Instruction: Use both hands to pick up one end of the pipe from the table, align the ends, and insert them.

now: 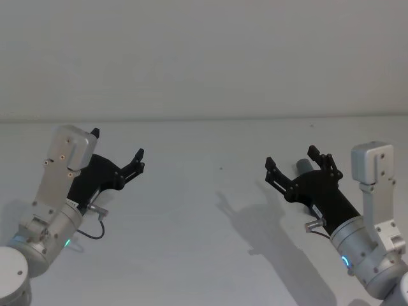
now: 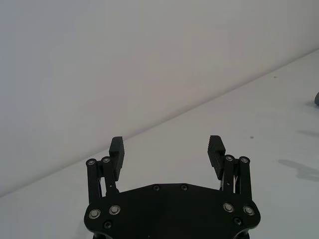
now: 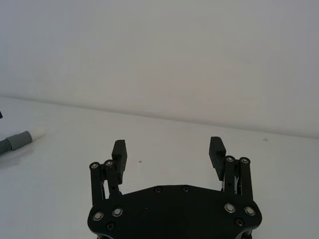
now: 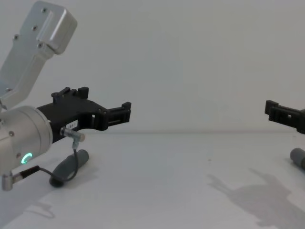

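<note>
The left claw (image 1: 117,145), black plastic with two fingers on a silver-grey cylindrical arm, hovers above the left side of the wide, white matte bench (image 1: 204,255). Its fingers are spread wide and hold nothing. In the chest view a short dark grey plastic pipe piece (image 4: 76,161) lies flat on the bench just below this claw, apart from the fingers.

The right claw (image 1: 291,157), of the same make, hangs over the right side of the bench, likewise spread wide and empty. A second pipe piece (image 1: 303,165), also dark grey, lies on the bench under it and shows between its fingers in the head view. The two pieces lie well apart.

In the right wrist view a ribbed grey tube (image 3: 16,142) with a smooth cuff lies on the bench, well to the left of the claw. A pale grey wall (image 1: 204,57) rises behind the bench.
</note>
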